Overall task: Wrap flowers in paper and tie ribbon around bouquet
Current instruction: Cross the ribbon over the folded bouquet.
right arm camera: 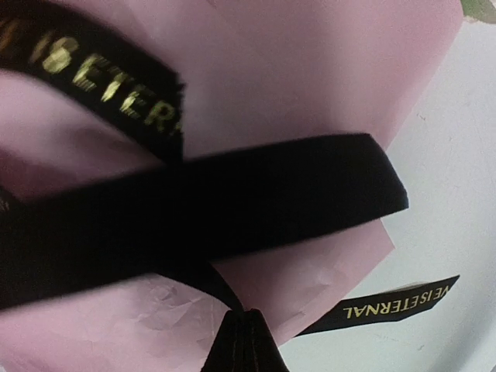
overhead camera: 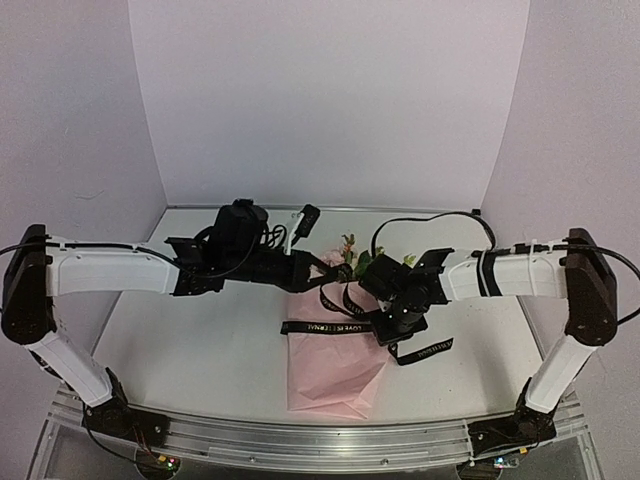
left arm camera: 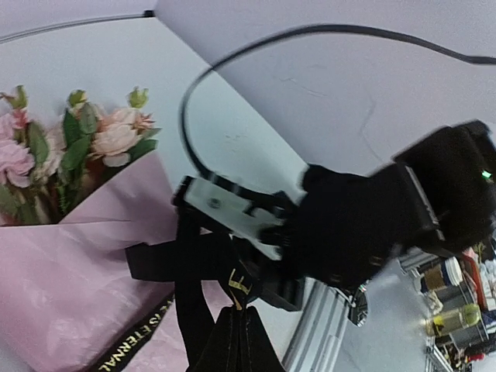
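Crossing the bouquet [overhead camera: 335, 375], black lettered ribbon [overhead camera: 320, 327].

You have a white table [overhead camera: 200, 350] boxed in by 3 pale lilac panels: a back wall [overhead camera: 330, 100] and 2 side walls [overhead camera: 60, 130]. A metal rail [overhead camera: 300, 440] runs along its near edge. The light is soft and even. Past the table's edge, the left wrist view catches blurred bottles [left arm camera: 457, 314].

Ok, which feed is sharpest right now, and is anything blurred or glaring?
Top external: even, soft light with no glare, but the ribbon lettering is faint. Left wrist: the flowers are sharp and well lit. Right wrist: the near ribbon band is blurred, though the lettered tail reads clearly.
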